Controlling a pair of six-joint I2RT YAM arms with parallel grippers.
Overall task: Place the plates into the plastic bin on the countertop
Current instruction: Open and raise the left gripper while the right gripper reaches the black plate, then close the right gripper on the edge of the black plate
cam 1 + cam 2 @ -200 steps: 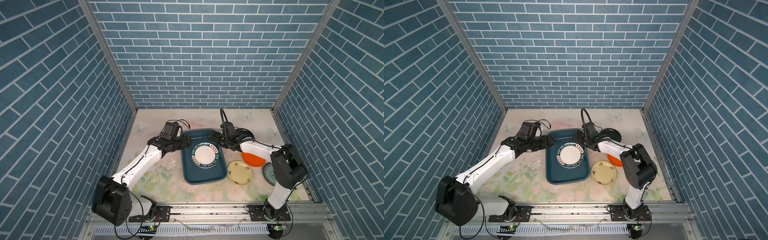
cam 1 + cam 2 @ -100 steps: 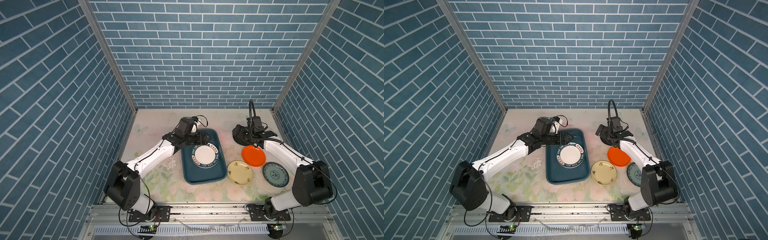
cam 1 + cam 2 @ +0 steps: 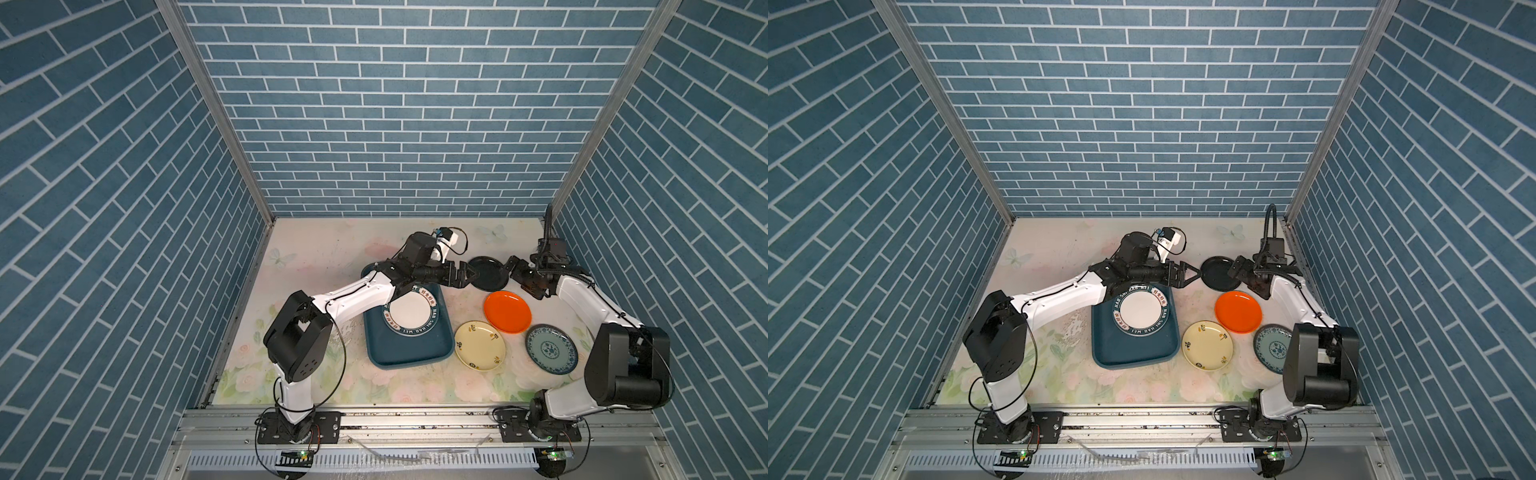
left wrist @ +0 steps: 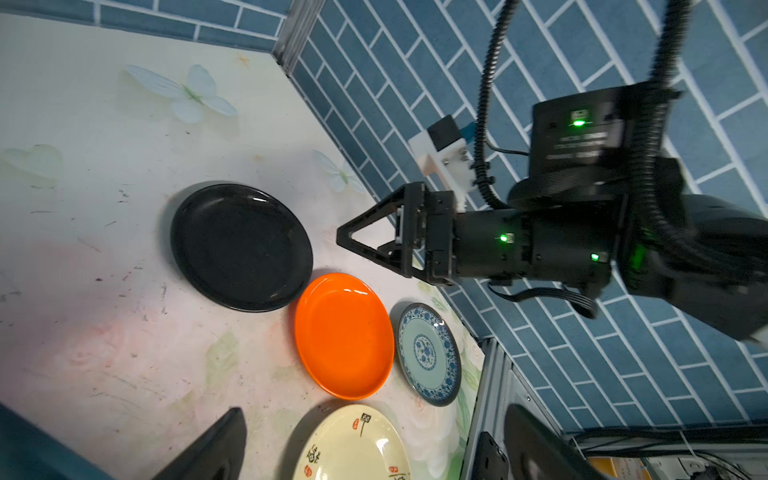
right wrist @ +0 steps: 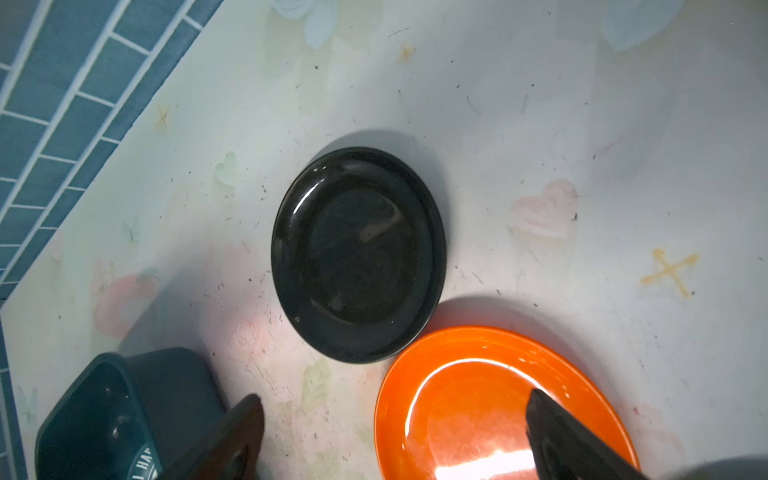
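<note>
Bin (image 3: 409,355) sits mid-table (image 3: 332,249), with a white lettered-rim plate (image 3: 411,312) flat in its far half (stack depth unreadable from above). Left pincer (image 3: 468,277) reaches over the bin's far right corner. Its jaws are wide and empty, tips just beside the black plate (image 3: 488,273). Right pincer (image 3: 510,267) faces it from the plate's other side, also wide and empty.

My read: the black plate pick is in hand, but I can't tell which pincer takes it. Not yet binned: cream plate (image 3: 480,345) just beside the bin, orange plate (image 3: 507,311), blue-patterned plate (image 3: 550,349).

Next move needs one side to yield and a jaw worked under that low glossy rim. Then lift and carry left into the bin.

Views:
- Both top views alone show the bin's contents and both pincers together.
- Left wrist view shows the right pincer (image 4: 345,241) hanging clear of the table, short of the black rim.
- Right wrist view shows the black plate (image 5: 357,253) meeting the orange rim. Touching or only overlapping in sight, can't tell.
</note>
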